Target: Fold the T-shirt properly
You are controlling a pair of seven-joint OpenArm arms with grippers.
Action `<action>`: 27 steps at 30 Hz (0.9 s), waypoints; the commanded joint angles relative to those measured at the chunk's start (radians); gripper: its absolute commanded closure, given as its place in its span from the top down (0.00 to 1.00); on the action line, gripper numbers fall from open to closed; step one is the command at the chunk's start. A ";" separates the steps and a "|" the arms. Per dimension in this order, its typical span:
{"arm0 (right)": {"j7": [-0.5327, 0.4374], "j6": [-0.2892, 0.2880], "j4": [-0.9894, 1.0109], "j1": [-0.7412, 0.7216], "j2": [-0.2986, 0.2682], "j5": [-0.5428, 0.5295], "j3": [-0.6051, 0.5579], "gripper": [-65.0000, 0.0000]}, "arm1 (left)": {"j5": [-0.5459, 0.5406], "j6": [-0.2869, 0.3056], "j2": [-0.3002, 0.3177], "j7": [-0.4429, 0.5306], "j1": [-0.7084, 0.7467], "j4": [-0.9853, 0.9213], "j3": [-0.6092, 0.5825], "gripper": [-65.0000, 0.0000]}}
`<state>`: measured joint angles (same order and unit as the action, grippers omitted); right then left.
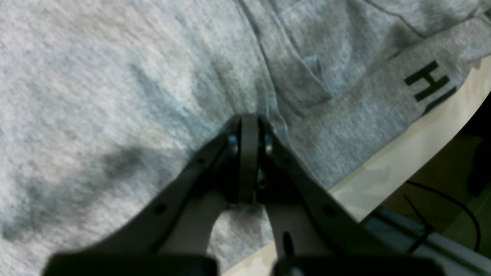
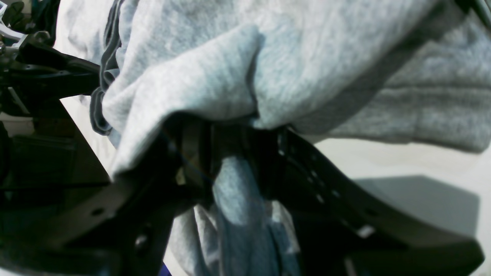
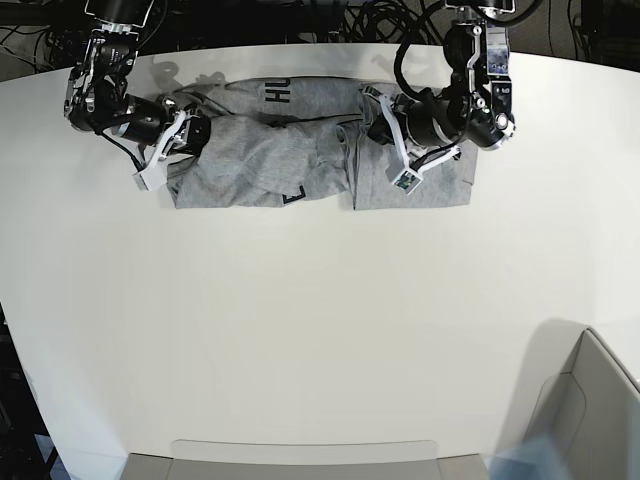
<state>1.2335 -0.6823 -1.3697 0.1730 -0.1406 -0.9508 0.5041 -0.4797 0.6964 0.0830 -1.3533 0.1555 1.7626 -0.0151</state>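
The heather-grey T-shirt (image 3: pixel 260 160) lies rumpled along the far side of the white table (image 3: pixel 320 330), with black lettering (image 3: pixel 278 95) on a turned-over part. My left gripper (image 3: pixel 375 125) sits on the shirt's right part. In the left wrist view its jaws (image 1: pixel 249 120) are shut on a raised fold of the shirt (image 1: pixel 115 76), with the lettering (image 1: pixel 425 82) near the table edge. My right gripper (image 3: pixel 192 132) is at the shirt's left end. In the right wrist view it (image 2: pixel 230 153) is closing on cloth, and the shirt (image 2: pixel 307 57) drapes over its fingers.
The table's far edge (image 1: pixel 402 161) runs just beside the left gripper, with cables (image 1: pixel 441 199) beyond it. A grey bin (image 3: pixel 585 420) stands at the front right and a grey tray edge (image 3: pixel 300 460) at the front. The other arm (image 2: pixel 46 73) shows at the right wrist view's left.
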 commanded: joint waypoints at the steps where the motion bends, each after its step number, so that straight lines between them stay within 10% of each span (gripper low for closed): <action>1: 0.041 -0.016 0.000 0.006 -0.006 0.059 -0.009 0.30 | -0.004 0.002 0.001 -0.004 -0.003 0.012 -0.003 0.00; 7: -0.011 -0.016 -0.006 0.003 -0.003 0.125 -0.092 0.00 | -0.004 0.002 0.001 -0.005 -0.003 0.012 0.004 0.00; 12: -0.053 -0.015 -0.061 -0.010 0.029 0.261 -0.098 0.00 | -0.004 0.002 0.001 -0.005 0.013 0.012 0.005 0.00; 18: -0.238 0.224 -0.305 0.070 0.062 0.398 -0.097 0.00 | -0.004 0.002 0.010 -0.005 0.022 0.012 0.007 0.00; 27: -0.242 0.299 -0.316 0.046 0.049 0.405 -0.009 0.00 | -0.007 0.002 0.014 -0.008 0.028 0.013 0.007 0.00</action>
<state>1.0218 -0.3836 -1.6684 0.2344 -0.0795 -0.5304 0.4904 -0.4973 0.6964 0.0944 -1.3373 0.1806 1.7634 -0.0093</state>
